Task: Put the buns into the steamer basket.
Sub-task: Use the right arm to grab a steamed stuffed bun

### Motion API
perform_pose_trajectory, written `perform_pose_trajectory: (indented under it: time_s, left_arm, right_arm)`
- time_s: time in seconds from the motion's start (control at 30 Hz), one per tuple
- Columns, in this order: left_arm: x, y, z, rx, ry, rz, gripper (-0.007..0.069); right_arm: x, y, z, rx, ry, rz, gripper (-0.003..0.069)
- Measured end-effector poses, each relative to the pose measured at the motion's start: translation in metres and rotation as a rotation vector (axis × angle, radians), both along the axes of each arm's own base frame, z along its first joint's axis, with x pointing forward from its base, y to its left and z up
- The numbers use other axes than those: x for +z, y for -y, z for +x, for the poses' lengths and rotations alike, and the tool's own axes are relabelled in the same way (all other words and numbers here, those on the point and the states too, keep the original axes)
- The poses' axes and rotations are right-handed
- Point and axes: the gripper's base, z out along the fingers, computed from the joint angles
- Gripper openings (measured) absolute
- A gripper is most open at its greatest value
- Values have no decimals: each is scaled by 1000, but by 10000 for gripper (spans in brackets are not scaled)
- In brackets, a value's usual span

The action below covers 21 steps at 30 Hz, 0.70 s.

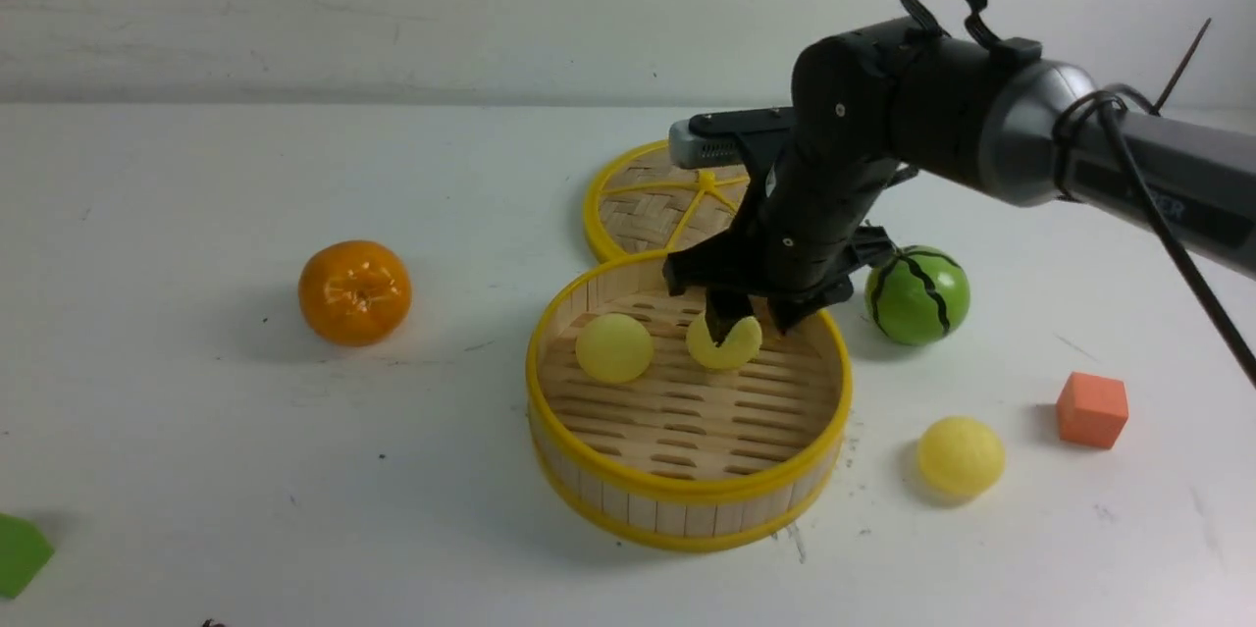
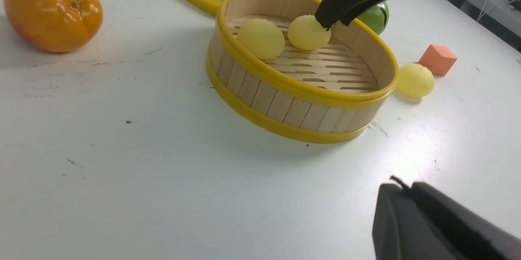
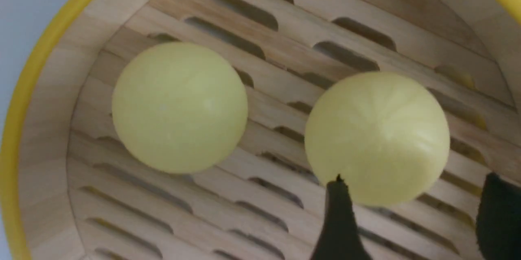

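The steamer basket [image 1: 687, 492] stands mid-table with two pale yellow buns on its slatted floor, one at the left [image 1: 614, 347] and one further right [image 1: 734, 344]. My right gripper [image 1: 754, 315] hangs just over the right bun, open. In the right wrist view its fingers [image 3: 340, 219] stand apart, and that bun [image 3: 376, 138] lies free on the slats just beyond their tips, beside the other bun [image 3: 179, 107]. A third bun [image 1: 961, 455] lies on the table to the right of the basket. My left gripper [image 2: 401, 188] is shut and empty, well above the table on the near side of the basket [image 2: 285, 105].
The woven lid [image 1: 648, 205] lies flat behind the basket. An orange [image 1: 354, 291] sits to the left and a green striped watermelon ball [image 1: 917, 294] to the right. An orange cube [image 1: 1091, 409] is at far right, a green shape [image 1: 20, 553] at the front left edge.
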Motion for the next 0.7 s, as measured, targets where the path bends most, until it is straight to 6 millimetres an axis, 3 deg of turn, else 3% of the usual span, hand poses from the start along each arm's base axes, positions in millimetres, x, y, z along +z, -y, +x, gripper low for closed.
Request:
perform_pose_trajectory:
  time_s: [0.03,0.07,0.17,0.27,0.37,0.5,0.7]
  left_arm:
    - [0,0,0,0,0,0,25]
    - [0,0,0,0,0,0,26]
    - [0,0,0,0,0,0,29]
    - [0,0,0,0,0,0,29]
    - [0,0,0,0,0,0,33]
    - [0,0,0,0,0,0,39]
    - [0,0,0,0,0,0,39]
  right_arm:
    - [0,0,0,3,-4,-3,463]
    - [21,6,-10,25,7,-15,471]
    - [57,27,-30,30,52,-62,446]
    - [70,60,-52,-46,65,-105,374]
    - [51,101,-69,-156,7,-134,267]
    - [17,130,-77,-246,-100,-95,190]
    - [-17,133,-57,-252,-120,42,232]
